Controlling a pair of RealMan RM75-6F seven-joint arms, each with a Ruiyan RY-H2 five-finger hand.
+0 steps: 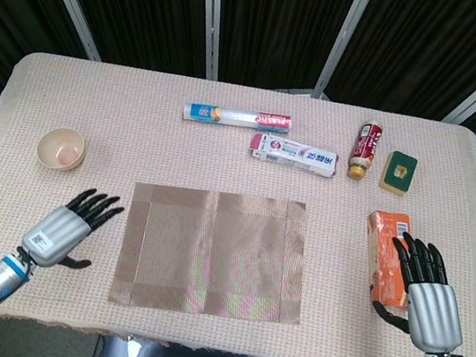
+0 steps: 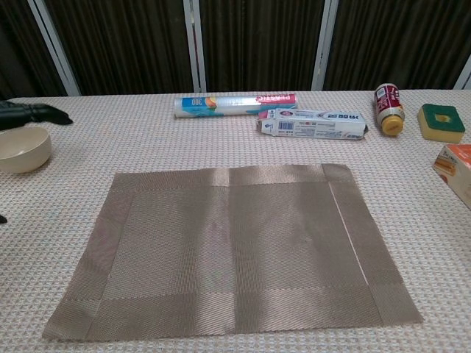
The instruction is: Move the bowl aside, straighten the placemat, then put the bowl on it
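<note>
The brown woven placemat lies flat near the table's front, its edges about square to the table. A cream bowl sits on the cloth at the far left, apart from the mat. My left hand hovers left of the mat with fingers spread and nothing in it; only its dark fingertips show at the chest view's left edge. My right hand is at the front right, fingers spread and empty, beside the orange box.
Along the back lie a cling-film roll, a toothpaste box, a small red bottle and a green sponge. The orange box stands at the right edge. A beige cloth covers the table.
</note>
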